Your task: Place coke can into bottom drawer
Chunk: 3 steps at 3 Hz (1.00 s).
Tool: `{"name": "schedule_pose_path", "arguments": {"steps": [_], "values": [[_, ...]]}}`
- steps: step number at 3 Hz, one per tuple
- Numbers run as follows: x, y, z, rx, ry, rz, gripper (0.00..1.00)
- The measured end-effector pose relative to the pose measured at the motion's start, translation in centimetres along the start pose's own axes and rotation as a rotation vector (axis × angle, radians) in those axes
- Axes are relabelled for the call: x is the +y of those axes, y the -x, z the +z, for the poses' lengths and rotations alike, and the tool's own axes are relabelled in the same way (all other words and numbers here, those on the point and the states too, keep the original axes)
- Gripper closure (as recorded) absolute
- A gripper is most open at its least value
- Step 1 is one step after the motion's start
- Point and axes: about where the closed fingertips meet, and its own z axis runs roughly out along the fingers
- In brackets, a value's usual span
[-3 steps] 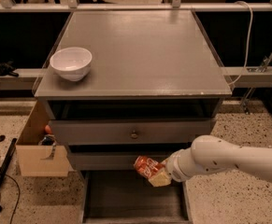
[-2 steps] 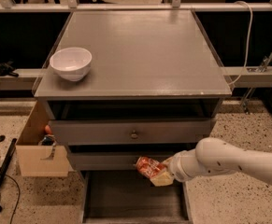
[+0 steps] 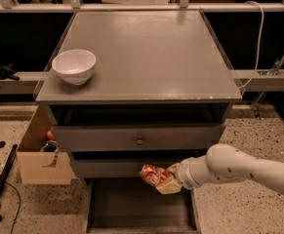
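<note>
The gripper point(image 3: 167, 180) pinches the coke can point(image 3: 151, 174), a dented red-orange can with white lettering that lies tilted on its side and juts out past the fingertips. Just below them the bottom drawer point(image 3: 131, 209) is pulled open, dark and shallow. A white bowl point(image 3: 74, 66) sits well above on the cabinet top.

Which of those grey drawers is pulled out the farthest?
The bottom drawer: its dark tray juts well past the knobbed drawer above. The gripper, just over it, holds the coke can.
</note>
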Motion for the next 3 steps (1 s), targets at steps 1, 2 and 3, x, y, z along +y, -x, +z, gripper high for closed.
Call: {"name": "schedule_pose_path", "arguments": {"steps": [1,2,3], "values": [[0.3,-1.4,0.3,-0.015,-0.002,0.021,1.00],[1.8,-3.4,1.8,-0.053,0.014,0.033,1.00],[3.7,-4.3,4.0,-0.079,0.041,0.021,1.00]]}}
